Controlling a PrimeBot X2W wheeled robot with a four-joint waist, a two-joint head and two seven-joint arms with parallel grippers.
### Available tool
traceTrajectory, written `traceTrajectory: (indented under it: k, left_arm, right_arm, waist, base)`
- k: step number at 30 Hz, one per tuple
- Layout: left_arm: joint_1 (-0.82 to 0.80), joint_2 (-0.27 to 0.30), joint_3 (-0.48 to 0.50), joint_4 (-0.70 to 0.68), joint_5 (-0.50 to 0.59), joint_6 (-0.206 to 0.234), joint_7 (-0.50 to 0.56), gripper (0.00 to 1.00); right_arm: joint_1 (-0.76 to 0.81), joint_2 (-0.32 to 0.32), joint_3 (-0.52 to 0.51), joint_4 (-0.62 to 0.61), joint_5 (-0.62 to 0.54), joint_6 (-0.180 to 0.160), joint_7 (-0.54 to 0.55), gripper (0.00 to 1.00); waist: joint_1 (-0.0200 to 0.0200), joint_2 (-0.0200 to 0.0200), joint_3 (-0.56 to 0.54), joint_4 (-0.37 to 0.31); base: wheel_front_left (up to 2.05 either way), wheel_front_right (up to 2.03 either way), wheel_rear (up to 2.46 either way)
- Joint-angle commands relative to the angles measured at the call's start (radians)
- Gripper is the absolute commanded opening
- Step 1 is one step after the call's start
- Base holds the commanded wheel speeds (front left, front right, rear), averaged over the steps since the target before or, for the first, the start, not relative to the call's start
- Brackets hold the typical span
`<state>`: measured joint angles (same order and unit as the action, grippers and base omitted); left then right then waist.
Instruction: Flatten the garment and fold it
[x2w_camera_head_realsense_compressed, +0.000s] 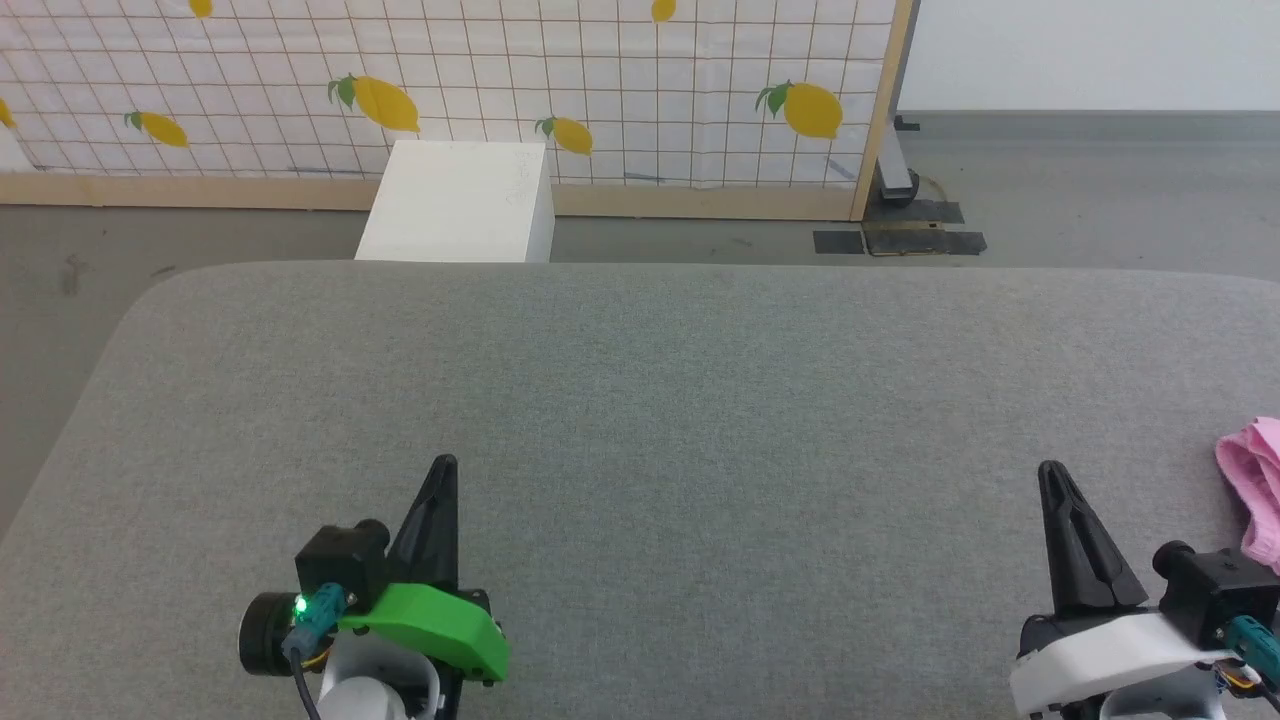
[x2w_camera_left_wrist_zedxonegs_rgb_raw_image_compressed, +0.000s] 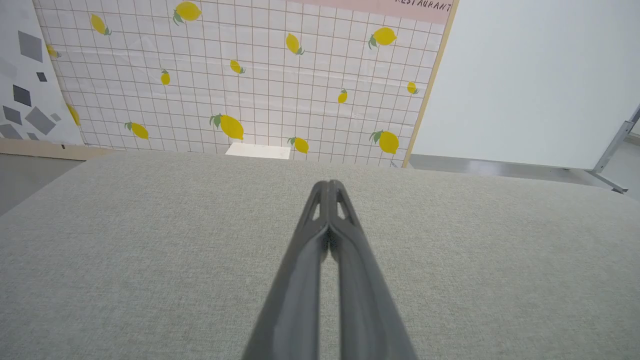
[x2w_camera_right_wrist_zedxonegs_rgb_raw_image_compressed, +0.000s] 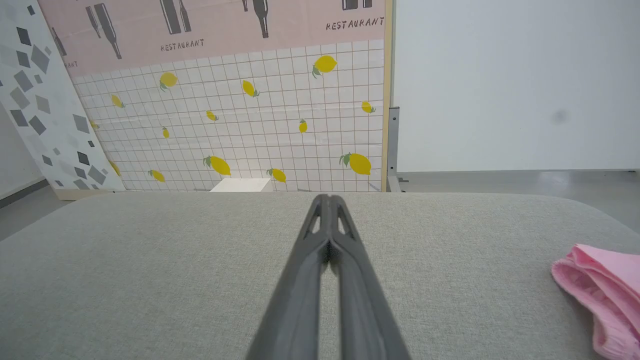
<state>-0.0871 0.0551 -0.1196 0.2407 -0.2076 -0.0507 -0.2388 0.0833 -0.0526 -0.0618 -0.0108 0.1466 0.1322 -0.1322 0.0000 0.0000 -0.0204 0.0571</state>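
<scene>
Left tool, right tool closed; garment crumpled.

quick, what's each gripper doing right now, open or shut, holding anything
left gripper: shut, holding nothing.
right gripper: shut, holding nothing; the garment lies apart from it, to its right.

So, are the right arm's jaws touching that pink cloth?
Apart. The right wrist view shows bare grey surface between the right gripper, jaws shut, and the garment off to the side.
</scene>
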Motion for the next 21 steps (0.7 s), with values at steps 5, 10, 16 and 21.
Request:
traceTrajectory:
  k: [5,10,16,21]
  left_arm:
    - [0.010,-0.001,0.008,-0.018,0.020,0.006,0.012,0.00]
    - [0.013,-0.001,0.013,-0.028,0.028,0.008,0.022,0.00]
    - [0.018,-0.001,0.019,-0.040,0.039,0.010,0.035,0.00]
    - [0.021,-0.001,0.024,-0.050,0.047,0.012,0.045,0.00]
  right_arm:
    - [-0.009,0.000,0.005,0.001,-0.013,0.000,0.007,0.00]
    - [-0.013,0.000,0.008,0.002,-0.019,0.000,0.013,0.00]
    - [-0.017,0.000,0.011,0.002,-0.027,0.000,0.020,0.00]
    - [-0.020,0.001,0.013,0.002,-0.033,0.000,0.025,0.00]
  waist:
    - [0.0000,0.0000,0.001,-0.003]
    - [0.0000,0.0000,0.002,-0.005]
    - [0.0000,0.0000,0.003,-0.008]
    - [0.0000,0.0000,0.004,-0.010]
  base:
    - [0.00,0.00,0.00]
    - [0.00,0.00,0.00]
    - [0.00,0.00,0.00]
    - [0.00,0.00,0.00]
